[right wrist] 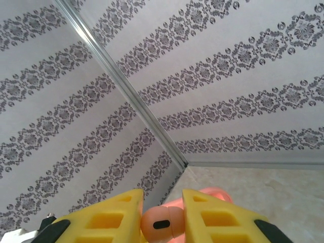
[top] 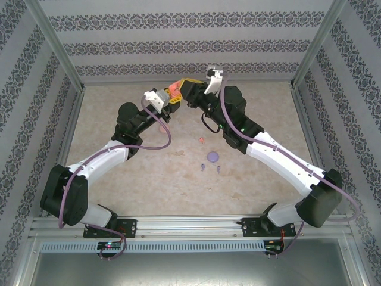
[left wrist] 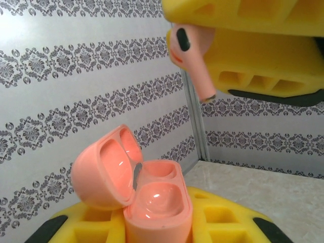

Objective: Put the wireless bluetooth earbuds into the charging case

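Left wrist view is showing the left gripper (left wrist: 157,228) clamping an open pink charging case (left wrist: 152,197), lower centre; the right gripper (right wrist: 162,217) is pinching a salmon-pink earbud (left wrist: 195,66), upper right.

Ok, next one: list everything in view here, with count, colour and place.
charging case: one, salmon-pink, lid open, clamped in the left gripper, far centre.
held earbud: one, salmon-pink, in the right gripper, close to the case.
loose pink bits: two, on the table, one central, one by the left arm.
purple round piece: one, mid-table.
purple bits: two, tiny, just nearer than it.
table: one, beige.
left gripper: one, yellow fingers, shut.
right gripper: one, yellow fingers, shut.
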### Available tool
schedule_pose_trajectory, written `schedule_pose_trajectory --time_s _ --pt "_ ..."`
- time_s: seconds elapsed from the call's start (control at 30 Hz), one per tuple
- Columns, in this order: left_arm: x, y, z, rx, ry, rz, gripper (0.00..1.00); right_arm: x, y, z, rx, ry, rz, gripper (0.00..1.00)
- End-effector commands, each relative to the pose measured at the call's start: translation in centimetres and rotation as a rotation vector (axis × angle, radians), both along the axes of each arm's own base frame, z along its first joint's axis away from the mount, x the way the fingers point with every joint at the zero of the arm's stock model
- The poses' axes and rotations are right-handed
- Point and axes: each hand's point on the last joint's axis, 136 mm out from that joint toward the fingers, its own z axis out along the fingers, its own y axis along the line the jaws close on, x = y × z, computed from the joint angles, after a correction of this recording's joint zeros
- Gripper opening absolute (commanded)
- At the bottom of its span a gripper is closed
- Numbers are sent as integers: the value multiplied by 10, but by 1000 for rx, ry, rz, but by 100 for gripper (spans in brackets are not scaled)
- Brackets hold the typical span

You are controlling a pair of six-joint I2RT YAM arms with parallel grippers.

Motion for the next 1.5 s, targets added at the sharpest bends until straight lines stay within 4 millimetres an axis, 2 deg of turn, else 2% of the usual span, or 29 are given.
schedule_pose_trajectory --time_s 0.0,0.7,1.47 --pt "-7 -5 30 -20 -108 -13 0 -4 -2 23 81 -82 -16 25" --pt "-4 -6 33 -86 -81 -26 0 -4 18 -4 115 -41 14 25" --pt "-12 -6 43 -103 -89 -44 0 12 27 -29 96 9 9 23"
